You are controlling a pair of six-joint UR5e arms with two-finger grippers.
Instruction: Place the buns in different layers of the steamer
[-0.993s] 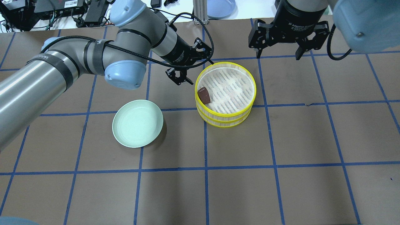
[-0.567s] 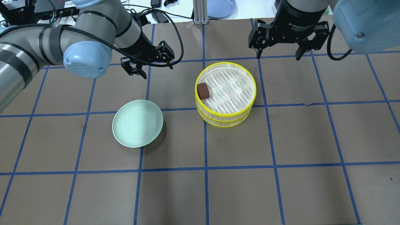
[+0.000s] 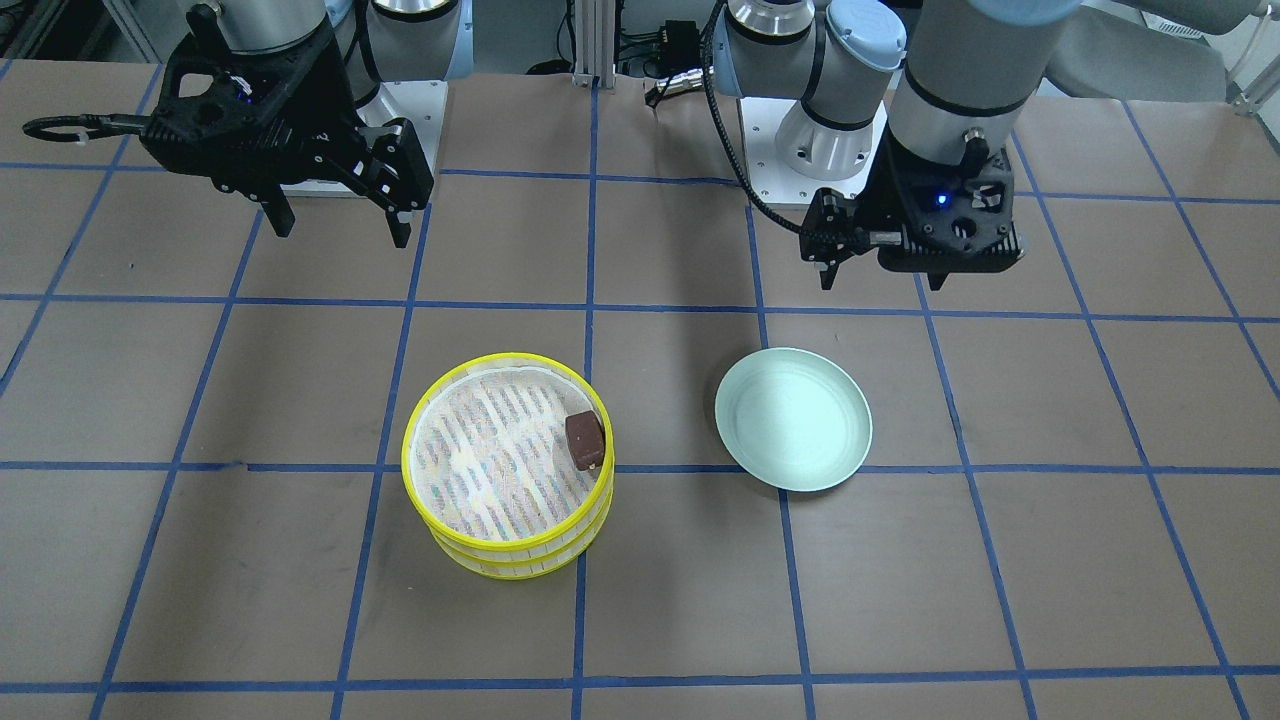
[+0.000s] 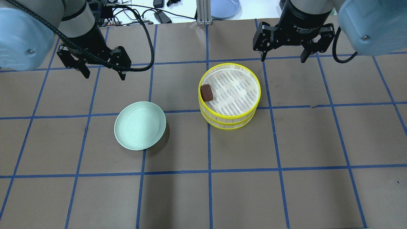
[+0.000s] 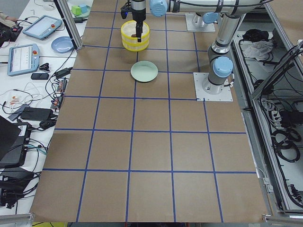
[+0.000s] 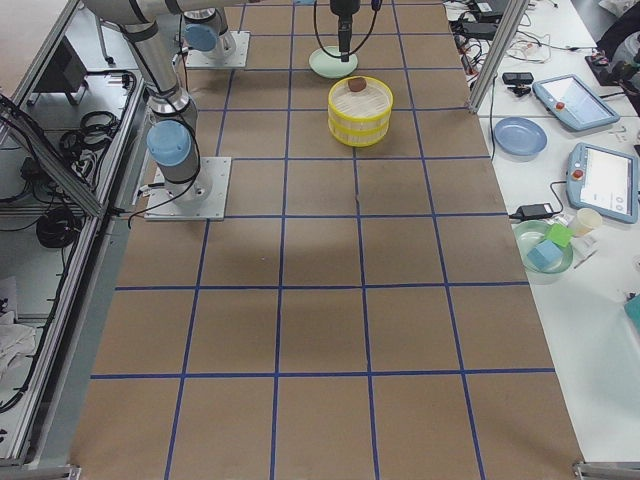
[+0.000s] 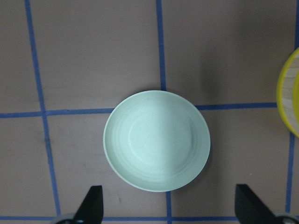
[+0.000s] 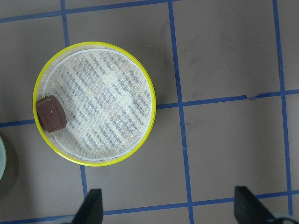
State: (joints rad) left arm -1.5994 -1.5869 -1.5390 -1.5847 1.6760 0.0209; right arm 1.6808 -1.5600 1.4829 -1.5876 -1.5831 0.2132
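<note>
The steamer is two yellow-rimmed trays stacked at mid-table; it also shows in the front view and the right wrist view. The dark reddish-brown bun lies on the top tray's cloth against its left rim, and shows in the front view and the right wrist view. The pale cream bun is hidden. My left gripper is open and empty, high and behind the green plate. My right gripper is open and empty behind the steamer to its right.
The green plate is empty and lies left of the steamer. A blue plate, a metal post and cables sit beyond the mat's far edge. The brown mat carries blue grid tape.
My left arm has swung left, away from the steamer's left rim, to a spot behind the plate. The brown bun tipped and settled flat. The right arm has not moved.
</note>
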